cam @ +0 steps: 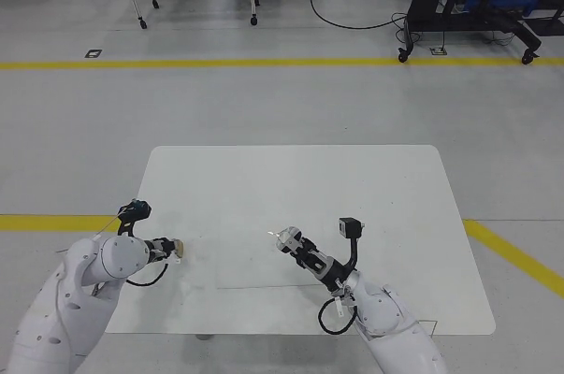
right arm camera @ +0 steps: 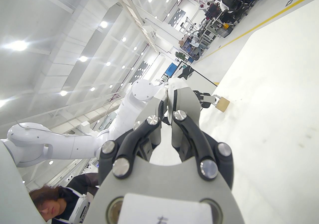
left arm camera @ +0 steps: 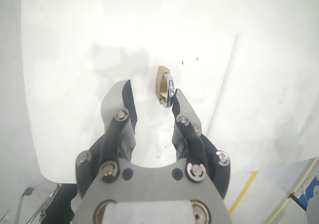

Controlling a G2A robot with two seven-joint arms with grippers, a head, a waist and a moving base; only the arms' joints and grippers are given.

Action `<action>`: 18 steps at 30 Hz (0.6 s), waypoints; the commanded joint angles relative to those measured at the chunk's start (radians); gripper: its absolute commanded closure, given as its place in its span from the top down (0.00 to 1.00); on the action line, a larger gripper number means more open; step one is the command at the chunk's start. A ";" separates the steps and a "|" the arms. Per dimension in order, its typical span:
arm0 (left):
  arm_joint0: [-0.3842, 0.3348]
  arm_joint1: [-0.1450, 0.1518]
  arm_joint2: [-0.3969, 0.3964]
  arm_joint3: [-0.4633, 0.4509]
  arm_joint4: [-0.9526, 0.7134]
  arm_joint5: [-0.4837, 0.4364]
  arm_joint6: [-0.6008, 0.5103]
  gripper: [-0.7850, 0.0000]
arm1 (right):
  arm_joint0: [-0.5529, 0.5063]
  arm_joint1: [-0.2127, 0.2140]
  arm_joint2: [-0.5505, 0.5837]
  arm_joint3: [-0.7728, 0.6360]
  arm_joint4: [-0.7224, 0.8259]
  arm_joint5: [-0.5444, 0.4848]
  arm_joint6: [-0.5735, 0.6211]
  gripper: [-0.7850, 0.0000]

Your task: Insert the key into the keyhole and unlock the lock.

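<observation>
Brass padlock (left arm camera: 160,83) with steel shackle (left arm camera: 170,91) lies on white table (cam: 356,187). Left gripper (left arm camera: 152,89), released, brackets the shackle (off-centre, touching one finger); centre it before closing. Right gripper (cam: 283,237), well apart from padlock, clenches thin silver key (cam: 269,231).

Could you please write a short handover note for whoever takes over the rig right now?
Left gripper: open, one finger touching the shackle of the padlock; nothing gripped.
Right gripper: shut, apparently on the key, a thin sliver poking from its tip, over the table, apart from the padlock.
Done: key in the gripper.
To do: grip the padlock, insert the key, turn to unlock.
</observation>
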 commanded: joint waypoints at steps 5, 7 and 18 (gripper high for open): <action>-0.011 -0.004 0.013 0.019 0.006 -0.010 0.011 0.00 | 0.000 0.000 0.000 0.000 0.000 0.000 0.000 0.00; -0.009 -0.006 0.013 0.013 -0.002 -0.023 0.025 0.00 | 0.000 0.000 0.000 0.000 0.000 0.000 0.000 0.00; 0.070 -0.002 -0.113 -0.071 -0.317 -0.203 0.022 0.00 | 0.000 0.000 0.000 0.000 0.000 0.000 0.000 0.00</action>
